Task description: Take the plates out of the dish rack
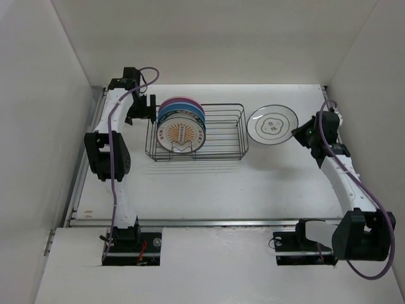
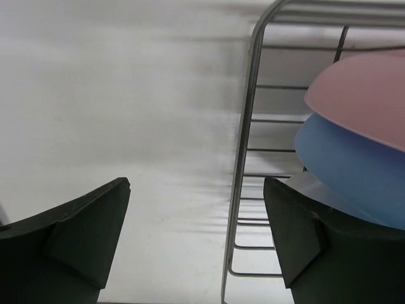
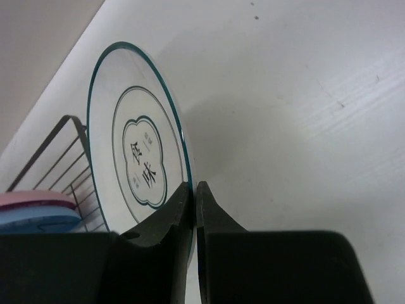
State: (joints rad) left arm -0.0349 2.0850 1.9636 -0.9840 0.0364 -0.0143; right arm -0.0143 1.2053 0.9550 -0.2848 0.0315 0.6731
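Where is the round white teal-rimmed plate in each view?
Top external: round white teal-rimmed plate, right of the dark wire dish rack.
Left wrist: not in it.
Right wrist: left of centre, rim pinched by the right gripper.
Shared landmark: the dish rack, in all three.

- Top view was bright and even; the white table (image 1: 209, 183) and walls looked nearly washed out, with faint shadows.
- Left wrist view was smeared across the table (horizontal streaks), and the dish rack (image 2: 243, 158) wires were soft.
- Right wrist view: the teal-rimmed plate (image 3: 136, 145) cast a soft grey shadow rightward.
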